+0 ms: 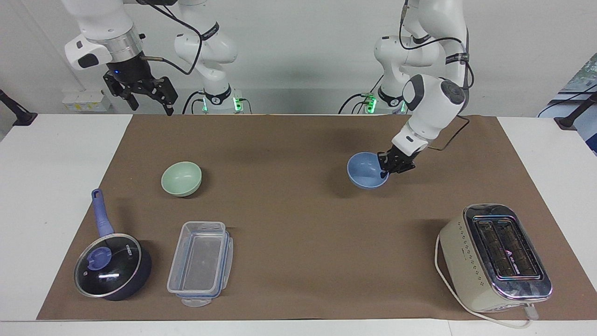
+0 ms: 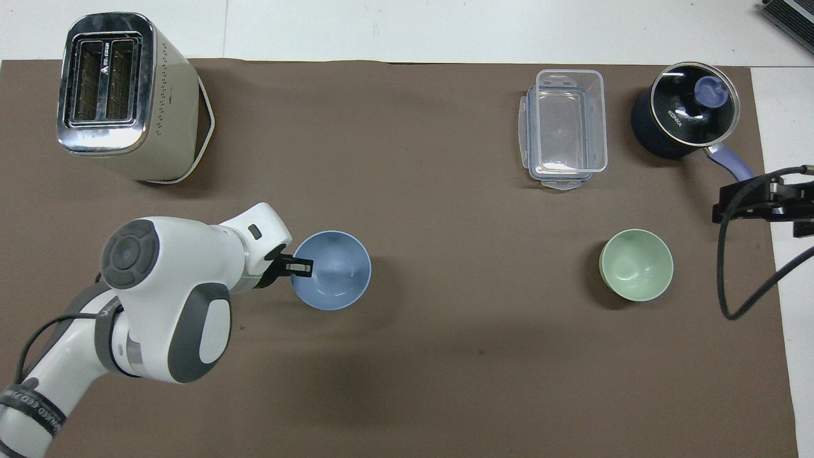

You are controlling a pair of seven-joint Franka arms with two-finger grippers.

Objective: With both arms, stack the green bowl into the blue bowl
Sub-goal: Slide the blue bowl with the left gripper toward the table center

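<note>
Two grippers: left gripper point(image 1: 385, 171) jaws pinch the blue bowl point(image 1: 365, 171) rim, right gripper point(image 1: 148, 99) jaws spread, raised.

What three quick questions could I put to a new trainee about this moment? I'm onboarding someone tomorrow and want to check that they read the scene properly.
1. True or false: the left end effector is shut on the rim of the blue bowl.
2. Which thing lies nearest the green bowl? A) toaster B) clear container C) blue bowl
3. Fill in: the right end effector hangs open in the air at the ____ arm's end of the table.

Key: 1 true; 2 B; 3 right.
</note>
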